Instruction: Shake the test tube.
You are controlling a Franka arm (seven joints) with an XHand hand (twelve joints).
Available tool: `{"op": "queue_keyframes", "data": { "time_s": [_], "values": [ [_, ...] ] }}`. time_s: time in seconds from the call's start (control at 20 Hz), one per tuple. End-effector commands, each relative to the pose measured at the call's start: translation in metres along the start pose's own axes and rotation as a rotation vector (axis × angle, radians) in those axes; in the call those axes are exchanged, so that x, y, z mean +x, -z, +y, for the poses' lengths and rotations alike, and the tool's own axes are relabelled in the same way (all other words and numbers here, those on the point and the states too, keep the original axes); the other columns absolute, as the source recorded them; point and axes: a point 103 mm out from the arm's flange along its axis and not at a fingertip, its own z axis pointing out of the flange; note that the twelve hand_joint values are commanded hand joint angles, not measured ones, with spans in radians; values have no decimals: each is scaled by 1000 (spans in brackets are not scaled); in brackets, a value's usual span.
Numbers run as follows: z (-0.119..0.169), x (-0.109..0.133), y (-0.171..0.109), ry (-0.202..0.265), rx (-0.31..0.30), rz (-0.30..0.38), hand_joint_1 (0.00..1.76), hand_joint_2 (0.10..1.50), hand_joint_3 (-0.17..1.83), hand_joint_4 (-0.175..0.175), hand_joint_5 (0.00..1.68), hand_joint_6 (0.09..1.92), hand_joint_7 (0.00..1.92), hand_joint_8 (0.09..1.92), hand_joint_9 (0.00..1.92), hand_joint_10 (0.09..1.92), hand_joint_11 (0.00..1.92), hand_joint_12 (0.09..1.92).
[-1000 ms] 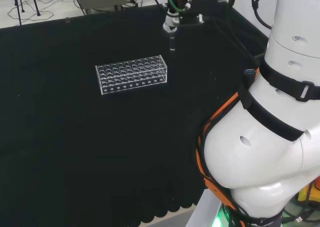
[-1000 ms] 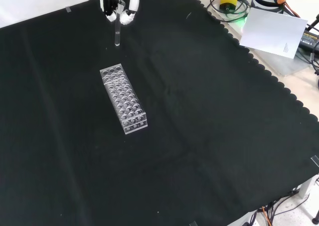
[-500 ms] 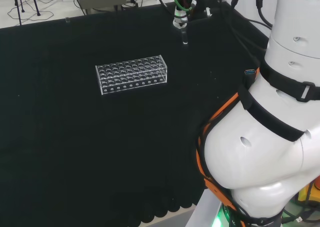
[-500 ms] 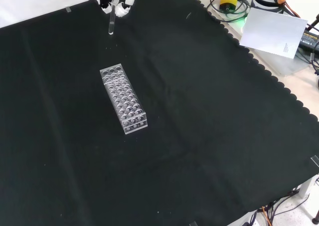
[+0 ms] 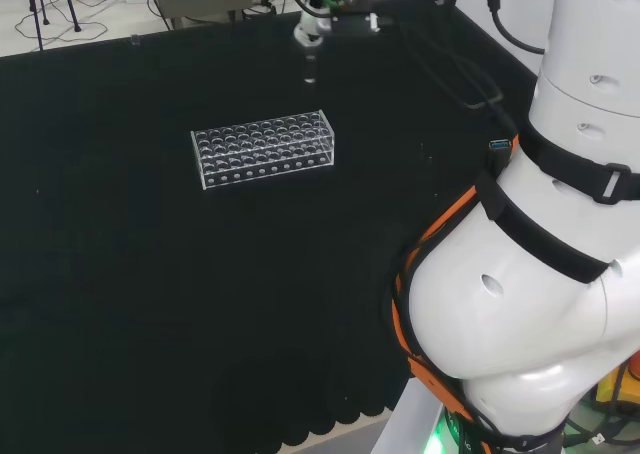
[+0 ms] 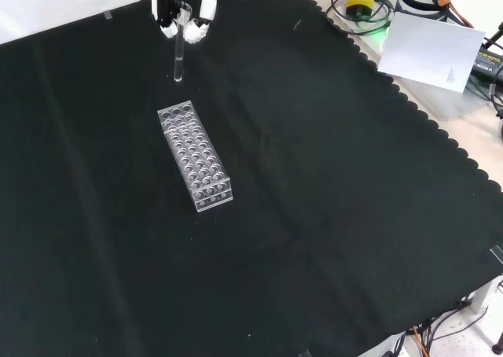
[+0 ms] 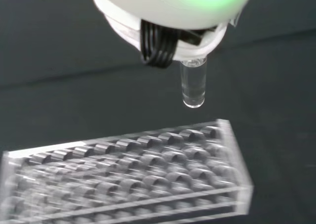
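One test tube (image 6: 178, 60) hangs pinched in the hand (image 6: 182, 15), upper left, above the rack (image 6: 195, 155); we judge shaking underway, next swing sideways.

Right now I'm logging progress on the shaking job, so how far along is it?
Done: the test tube is out of the clear rack and pinched in the hand, hanging above the cloth beyond the rack's far end in the front view. In hand: it has swung sideways and back over the last second, so shaking looks underway. Left: finishing the shakes; nothing shows the tube returned.
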Motion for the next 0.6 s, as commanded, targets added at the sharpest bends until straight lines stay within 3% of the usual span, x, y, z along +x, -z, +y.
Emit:
{"op": "queue_keyframes", "data": {
  "time_s": [0.05,0.15,0.25,0.4,0.6],
  "values": [
    [3,67,33,155,-78,219,1233,644,636,-175,1347,512,1663,631,1571,791,1315,1035],
    [4,83,31,188,-77,201,1233,643,637,-175,1348,511,1663,631,1571,791,1315,1035],
    [3,74,32,191,-76,193,1233,643,637,-175,1348,511,1663,631,1571,791,1314,1035],
    [0,52,26,161,-62,155,1233,643,638,-175,1349,510,1664,631,1571,791,1314,1036],
    [-2,21,6,112,-23,22,1233,642,638,-175,1349,509,1664,631,1572,792,1314,1036]
  ]
}}
